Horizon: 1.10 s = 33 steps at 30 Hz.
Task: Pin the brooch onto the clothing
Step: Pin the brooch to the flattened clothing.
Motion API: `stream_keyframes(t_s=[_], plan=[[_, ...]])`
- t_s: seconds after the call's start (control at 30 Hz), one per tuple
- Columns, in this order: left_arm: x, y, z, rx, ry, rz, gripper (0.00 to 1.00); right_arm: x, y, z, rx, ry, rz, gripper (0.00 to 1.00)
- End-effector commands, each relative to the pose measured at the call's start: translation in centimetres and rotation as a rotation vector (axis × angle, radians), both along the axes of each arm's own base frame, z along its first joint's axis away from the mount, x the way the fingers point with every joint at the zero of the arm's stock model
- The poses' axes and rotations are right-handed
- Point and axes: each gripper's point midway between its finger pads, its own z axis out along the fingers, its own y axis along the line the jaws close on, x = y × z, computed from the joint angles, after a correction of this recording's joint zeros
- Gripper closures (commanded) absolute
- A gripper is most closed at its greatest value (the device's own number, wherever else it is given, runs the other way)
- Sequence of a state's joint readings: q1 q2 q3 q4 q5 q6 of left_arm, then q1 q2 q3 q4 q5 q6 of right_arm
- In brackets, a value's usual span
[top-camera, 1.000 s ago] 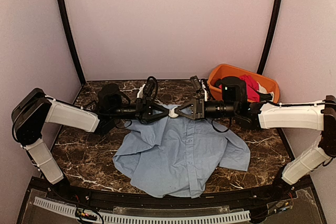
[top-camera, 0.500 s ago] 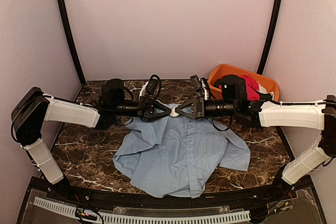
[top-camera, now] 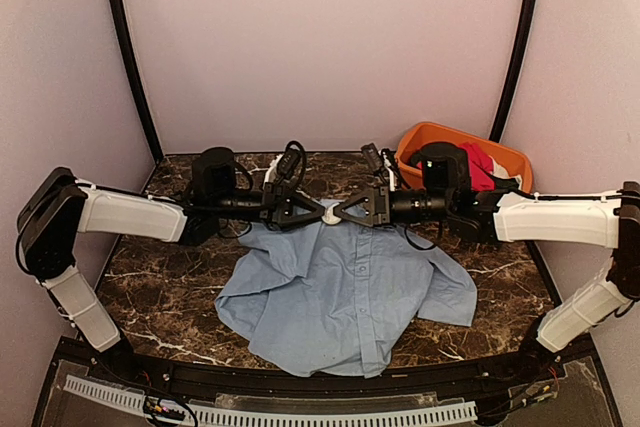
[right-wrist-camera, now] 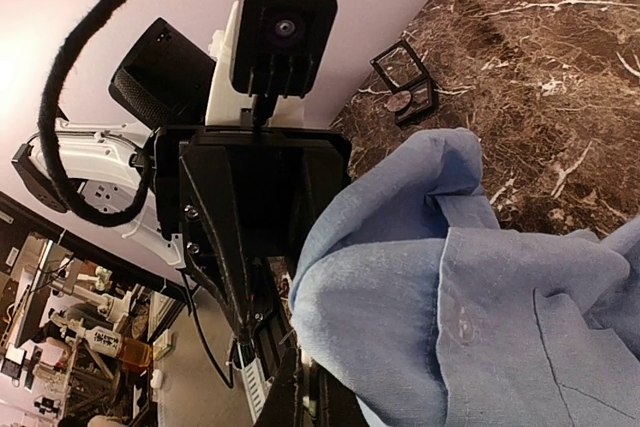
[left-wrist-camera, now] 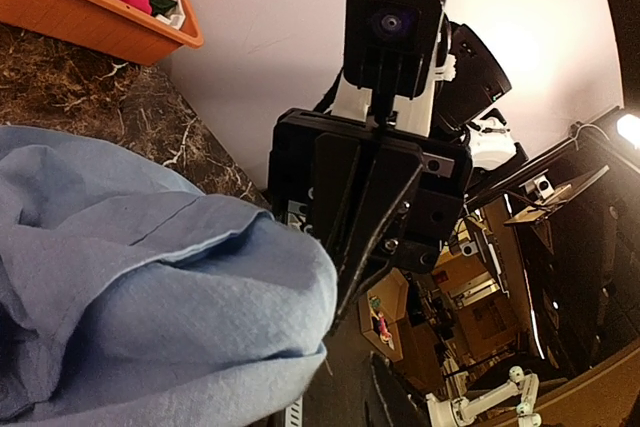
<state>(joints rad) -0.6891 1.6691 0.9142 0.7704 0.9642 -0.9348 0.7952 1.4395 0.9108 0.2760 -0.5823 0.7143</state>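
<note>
Right tool (top-camera: pixel 341 213) pinching shirt (top-camera: pixel 350 287) collar edge, left tool (top-camera: pixel 325 213) meeting it tip to tip, its jaws partly open, bare worktop (top-camera: pixel 150 277) flanking both sleeves.

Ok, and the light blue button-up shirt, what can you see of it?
The light blue button-up shirt of thin cloth lies crumpled, front up, on the dark marble table. Its button placket runs down the middle and its sleeves stick out at the sides. The far collar edge is bunched and raised off the table. There the right gripper looks shut on a fold of it, and the left gripper meets it from the other side.
</note>
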Motion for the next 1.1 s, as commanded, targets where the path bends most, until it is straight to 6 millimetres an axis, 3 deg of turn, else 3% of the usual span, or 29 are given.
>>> stream_keyframes(t_s=[0.0, 0.07, 0.13, 0.73, 1.07], plan=[[-1.1, 1.2, 3.7, -0.045, -0.098, -0.020, 0.65, -0.7, -0.2, 2.6, 0.063, -0.048, 0.038, 1.00], [-1.0, 1.7, 4.0, -0.038, -0.109, -0.005, 0.53, -0.9, -0.4, 3.1, 0.080, -0.053, 0.045, 1.00], [-0.7, 2.2, 4.2, -0.023, -0.127, 0.019, 0.51, -1.0, -0.6, 3.3, 0.087, -0.054, 0.047, 1.00], [0.5, 3.1, 2.5, 0.242, -0.311, 0.037, 0.49, -1.1, -0.2, 3.3, 0.087, -0.037, 0.076, 1.00], [-0.7, 1.1, 2.9, 0.199, -0.308, -0.045, 0.39, -1.1, 0.1, 2.7, 0.080, -0.024, 0.097, 1.00]])
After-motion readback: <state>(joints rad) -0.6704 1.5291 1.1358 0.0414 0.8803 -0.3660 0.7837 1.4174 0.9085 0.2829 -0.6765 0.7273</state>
